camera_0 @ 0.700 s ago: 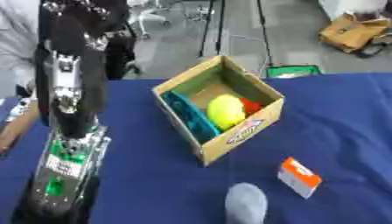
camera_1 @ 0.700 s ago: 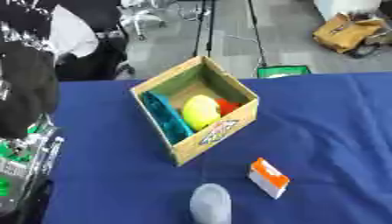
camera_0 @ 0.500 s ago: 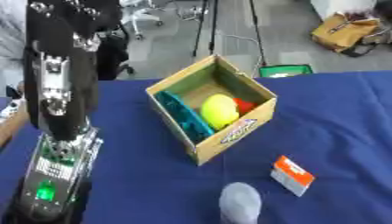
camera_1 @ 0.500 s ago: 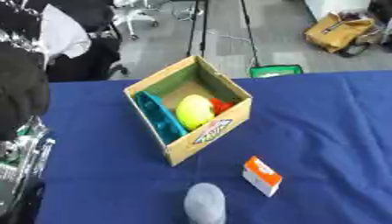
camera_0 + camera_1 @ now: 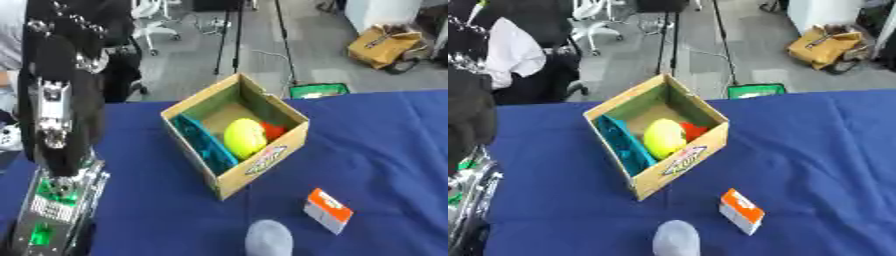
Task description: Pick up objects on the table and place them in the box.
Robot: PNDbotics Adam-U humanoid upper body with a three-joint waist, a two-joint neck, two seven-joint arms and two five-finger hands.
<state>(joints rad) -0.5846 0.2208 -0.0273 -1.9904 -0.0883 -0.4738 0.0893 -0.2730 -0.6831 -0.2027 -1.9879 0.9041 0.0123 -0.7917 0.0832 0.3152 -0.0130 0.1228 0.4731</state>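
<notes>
An open cardboard box (image 5: 262, 161) stands on the blue table (image 5: 385, 145), turned corner-on. Inside it lie a yellow-green rounded object (image 5: 244, 138), a teal object (image 5: 204, 147) along the left wall and a red object (image 5: 273, 131) behind the yellow one. On the cloth in front of the box lies a small orange and white carton (image 5: 328, 210). A grey rounded object (image 5: 269, 240) sits at the near edge. My left arm (image 5: 59, 125) rises tall at the left, black with silver parts; my left hand (image 5: 74, 30) shows only as a dark mass at its top. My right hand is out of sight.
A person in a white shirt (image 5: 514, 55) sits behind the table's far left corner. Beyond the table are office chairs, a stand's legs, a green item (image 5: 754, 91) on the floor and a brown bag (image 5: 826, 46). Open blue cloth lies to the right of the box.
The whole picture has shifted a little, so the camera has moved. The box, carton and grey object keep their places relative to each other.
</notes>
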